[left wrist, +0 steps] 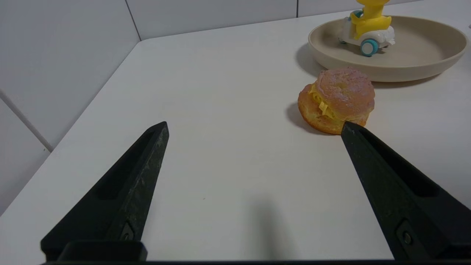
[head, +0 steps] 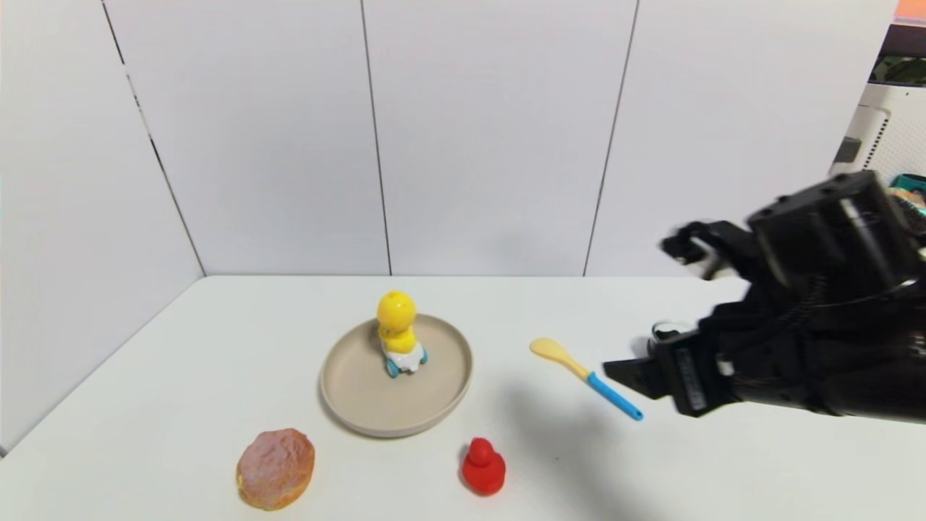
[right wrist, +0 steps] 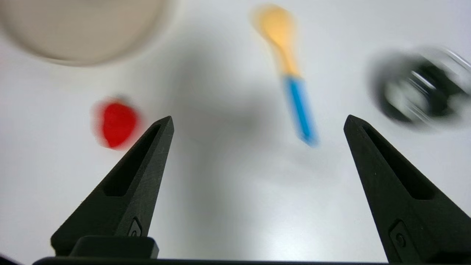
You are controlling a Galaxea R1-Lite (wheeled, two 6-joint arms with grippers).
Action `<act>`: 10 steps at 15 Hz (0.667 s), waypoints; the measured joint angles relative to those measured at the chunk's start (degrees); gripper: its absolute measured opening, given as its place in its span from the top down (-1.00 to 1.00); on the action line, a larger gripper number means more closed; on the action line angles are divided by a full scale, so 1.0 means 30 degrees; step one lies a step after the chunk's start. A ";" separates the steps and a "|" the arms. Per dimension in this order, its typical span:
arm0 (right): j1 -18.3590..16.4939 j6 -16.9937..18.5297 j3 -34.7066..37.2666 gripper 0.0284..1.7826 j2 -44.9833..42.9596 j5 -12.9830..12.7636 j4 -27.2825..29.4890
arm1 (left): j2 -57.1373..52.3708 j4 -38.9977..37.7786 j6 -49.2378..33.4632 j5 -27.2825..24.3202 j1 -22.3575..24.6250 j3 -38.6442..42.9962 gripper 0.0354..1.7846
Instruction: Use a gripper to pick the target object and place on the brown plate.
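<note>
Right gripper (right wrist: pixel 257 123): fingers spread wide, nothing between them. In the head view it sits raised above the table's (head: pixel 651 470) right side, with the arm's black body filling that edge of the frame. Below it, in the right wrist view, lie bare white table surface, a spoon (right wrist: pixel 289 70) with yellow bowl and blue handle, a red duck toy (right wrist: pixel 117 123) and a small dark glass bowl (right wrist: pixel 417 90); all are blurred.

Left gripper (left wrist: pixel 254 129): also spread wide and empty, raised over the table's left part and pointing across it. Not seen in the head view. A cream puff (left wrist: pixel 336 99) with yellow filling lies just beyond one fingertip, not touching it.

Target object (head: pixel 398 333): yellow duck figure standing upright inside the brown plate (head: pixel 441 394), toward the plate's far side, on its white base with blue wheels. No gripper touches it.

Plate sits near the table's centre. Cream puff is in front of the plate to the left; red duck toy is in front of it to the right. Spoon lies to the plate's right, between plate and right gripper, handle pointing toward the arm. White wall panels (head: pixel 492 130) stand behind.
</note>
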 joint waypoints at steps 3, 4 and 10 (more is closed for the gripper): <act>-0.3413 -0.0597 0.2784 -0.83 -0.4116 -0.0053 0.1036 | 0.0000 -0.0004 0.0000 -0.0004 0.0000 0.0000 -0.89; -0.4242 -0.1036 0.3621 -0.84 -0.5514 -0.0053 0.1122 | 0.0000 0.0000 0.0008 0.0000 0.0000 0.0000 -0.89; -0.8680 -0.3726 0.9062 -0.88 -1.5043 -0.0045 0.1044 | 0.0000 -0.0004 0.0000 0.0000 0.0000 0.0000 -0.89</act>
